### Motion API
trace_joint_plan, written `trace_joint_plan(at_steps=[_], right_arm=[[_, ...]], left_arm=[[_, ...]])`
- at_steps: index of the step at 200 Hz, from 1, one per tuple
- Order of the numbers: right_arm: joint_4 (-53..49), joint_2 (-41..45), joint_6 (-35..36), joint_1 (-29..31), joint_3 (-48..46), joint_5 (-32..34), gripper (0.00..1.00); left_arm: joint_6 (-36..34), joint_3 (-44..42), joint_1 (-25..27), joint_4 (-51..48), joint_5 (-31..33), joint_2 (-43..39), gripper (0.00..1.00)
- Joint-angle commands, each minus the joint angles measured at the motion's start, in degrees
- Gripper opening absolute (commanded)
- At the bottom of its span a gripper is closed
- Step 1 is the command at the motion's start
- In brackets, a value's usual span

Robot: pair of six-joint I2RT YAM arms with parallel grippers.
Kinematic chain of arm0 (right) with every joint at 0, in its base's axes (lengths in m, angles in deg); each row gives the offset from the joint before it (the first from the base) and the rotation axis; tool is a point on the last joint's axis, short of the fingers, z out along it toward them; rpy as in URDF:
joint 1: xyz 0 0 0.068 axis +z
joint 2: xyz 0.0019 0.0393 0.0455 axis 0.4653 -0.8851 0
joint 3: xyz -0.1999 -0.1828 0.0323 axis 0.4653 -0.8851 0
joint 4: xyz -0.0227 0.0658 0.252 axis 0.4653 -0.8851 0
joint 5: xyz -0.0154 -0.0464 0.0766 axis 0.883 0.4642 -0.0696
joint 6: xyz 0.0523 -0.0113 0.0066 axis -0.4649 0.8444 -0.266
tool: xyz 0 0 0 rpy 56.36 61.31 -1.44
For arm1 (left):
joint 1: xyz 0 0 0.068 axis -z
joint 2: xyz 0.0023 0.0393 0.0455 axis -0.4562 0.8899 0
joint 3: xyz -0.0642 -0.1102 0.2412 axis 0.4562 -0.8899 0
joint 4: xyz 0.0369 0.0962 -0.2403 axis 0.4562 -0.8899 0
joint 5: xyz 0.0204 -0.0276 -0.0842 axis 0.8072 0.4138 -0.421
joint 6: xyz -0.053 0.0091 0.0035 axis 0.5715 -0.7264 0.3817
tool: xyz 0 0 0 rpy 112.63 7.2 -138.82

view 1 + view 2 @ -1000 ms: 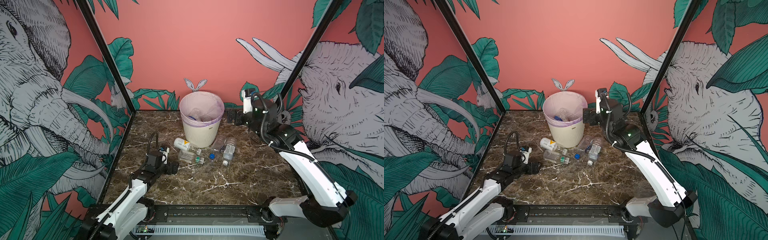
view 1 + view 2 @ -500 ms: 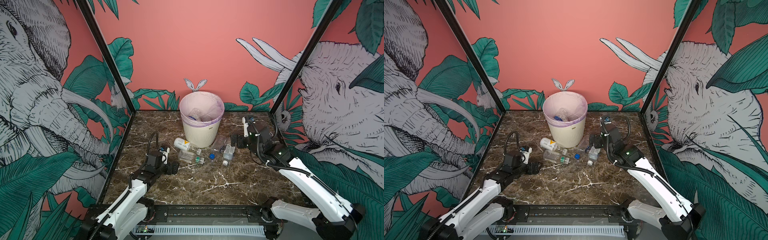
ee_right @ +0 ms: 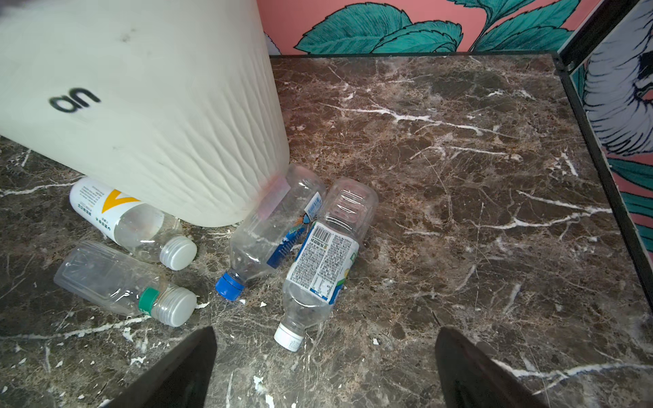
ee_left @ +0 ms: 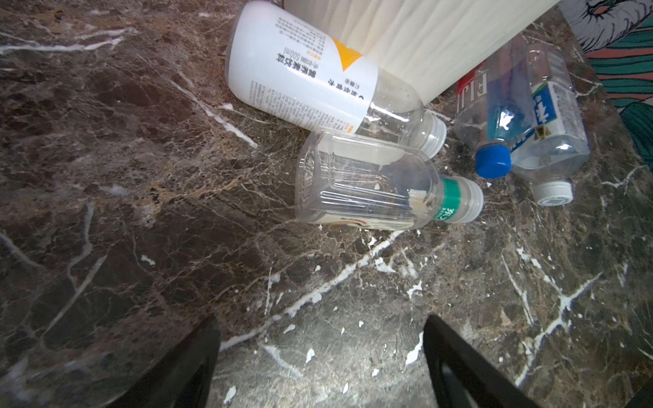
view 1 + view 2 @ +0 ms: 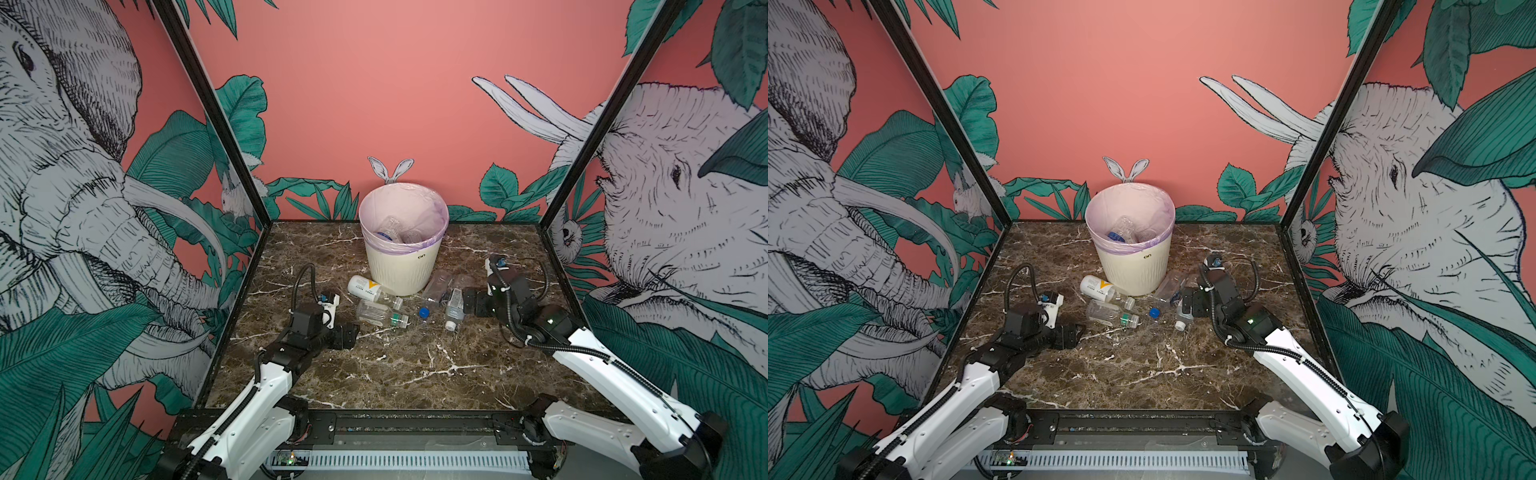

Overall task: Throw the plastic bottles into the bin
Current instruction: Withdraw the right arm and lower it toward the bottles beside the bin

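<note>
- Left pincer is spread wide and empty, low near the green-banded bottle; right pincer is likewise spread and empty, still well above the white-capped bottle.
- Marble table carries everything.
- Bin stands upright at the back middle, with clear bottles inside.
- Yellow-labelled bottle and blue-capped bottle lie at its foot.
</note>
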Motion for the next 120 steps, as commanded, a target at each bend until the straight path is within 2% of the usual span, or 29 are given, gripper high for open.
trace_joint_plan(at_steps=[1, 63, 120], right_arm=[[-0.3, 0.9, -2.4, 0.0, -1.5, 0.3, 0.99], [-1.6, -5.6, -5.2, -0.6, -1.6, 1.8, 0.99], [-0.2, -15.2, -7.3, -3.0, 1.7, -1.4, 0.99]], left_arm=[[-1.2, -0.9, 0.4, 1.4, -1.7, -0.6, 0.91], [-2.7, 0.2, 2.8, 1.8, -3.0, 1.9, 0.9], [-3.8, 0.5, 7.7, 1.5, 1.5, 1.2, 0.91]])
